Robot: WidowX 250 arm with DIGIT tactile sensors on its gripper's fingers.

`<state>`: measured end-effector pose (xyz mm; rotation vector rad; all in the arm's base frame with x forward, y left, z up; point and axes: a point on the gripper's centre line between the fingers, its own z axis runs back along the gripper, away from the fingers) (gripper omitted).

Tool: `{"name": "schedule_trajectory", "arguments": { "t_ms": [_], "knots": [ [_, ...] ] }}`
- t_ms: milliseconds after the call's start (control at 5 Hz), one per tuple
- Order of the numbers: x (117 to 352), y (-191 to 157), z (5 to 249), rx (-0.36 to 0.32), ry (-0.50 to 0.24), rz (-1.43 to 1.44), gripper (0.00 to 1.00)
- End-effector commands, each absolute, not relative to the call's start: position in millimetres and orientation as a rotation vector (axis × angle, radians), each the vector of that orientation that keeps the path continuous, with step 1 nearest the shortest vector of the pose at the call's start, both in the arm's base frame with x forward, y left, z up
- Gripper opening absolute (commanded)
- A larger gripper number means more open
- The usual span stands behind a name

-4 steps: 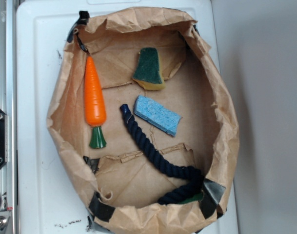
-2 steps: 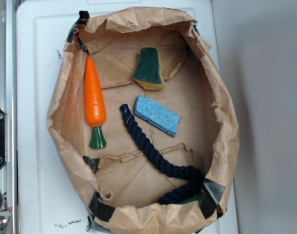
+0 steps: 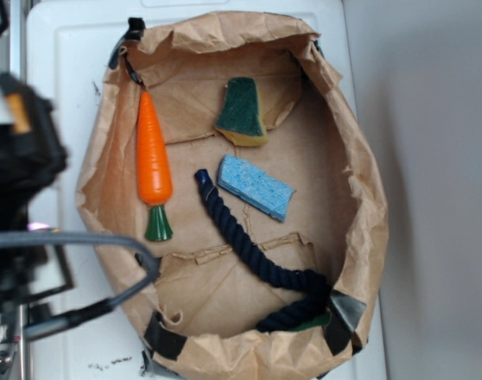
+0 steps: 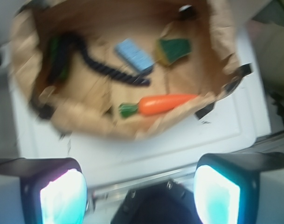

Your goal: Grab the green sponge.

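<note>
**Reaching for the sponge from well outside the bag**

Hovering over the white surface (image 4: 188, 140), the gripper (image 4: 139, 191) has its fingers (image 4: 62, 196) spread wide with nothing between them. The green sponge (image 3: 241, 112) lies flat near the far wall of the paper bag (image 3: 367, 237), just beside the blue sponge (image 3: 255, 187) but apart from it. I'd worry about the bag's raised rim snagging the arm, or the fingers pinching crumpled paper or the blue sponge instead.

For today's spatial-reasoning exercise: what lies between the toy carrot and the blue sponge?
In the exterior view, the dark rope's upper end lies between the carrot and blue sponge.
</note>
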<state>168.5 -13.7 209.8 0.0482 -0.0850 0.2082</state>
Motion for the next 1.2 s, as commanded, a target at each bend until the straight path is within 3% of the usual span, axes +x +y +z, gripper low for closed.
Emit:
{"name": "schedule_trajectory", "arguments": {
  "t_ms": [0,800,1000],
  "knots": [
    [222,2,193,0.032,-0.119,0.447,1.00],
    [222,2,193,0.032,-0.119,0.447,1.00],
    [248,5,180,-0.015,-0.072,0.511,1.00]
  ]
}}
